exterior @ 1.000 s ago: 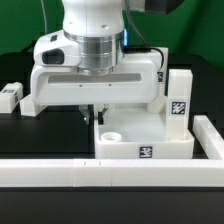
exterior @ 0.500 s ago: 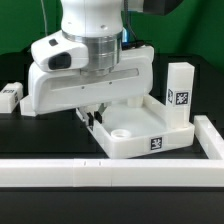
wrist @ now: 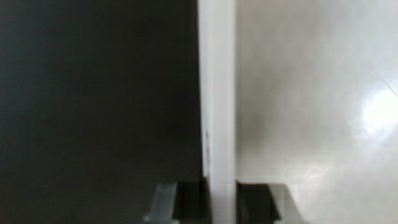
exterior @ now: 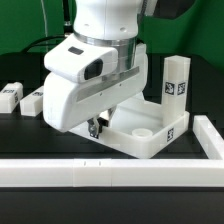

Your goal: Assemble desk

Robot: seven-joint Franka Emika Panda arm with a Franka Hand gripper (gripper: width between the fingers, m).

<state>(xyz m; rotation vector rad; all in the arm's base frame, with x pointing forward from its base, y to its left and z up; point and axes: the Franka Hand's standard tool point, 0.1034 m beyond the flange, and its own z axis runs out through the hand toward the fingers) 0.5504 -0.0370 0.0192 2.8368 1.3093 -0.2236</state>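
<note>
Lying at the exterior view's left, one spare leg (exterior: 9, 96) and another leg (exterior: 33, 100) wait unused. The gripper (exterior: 96, 126) is clamped shut on the desk panel (exterior: 150, 144) by its rim, probably to reposition it. Since a second ago, the panel and its standing leg (exterior: 176, 80) have swung round, one corner now toward the rail (exterior: 110, 170).

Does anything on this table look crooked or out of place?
The desk panel sits askew, its edges at an angle to the border rail in front. The claw is shut on its rim, so this looks like deliberate handling, not a mishap. Nothing looks broken or spilled.
</note>
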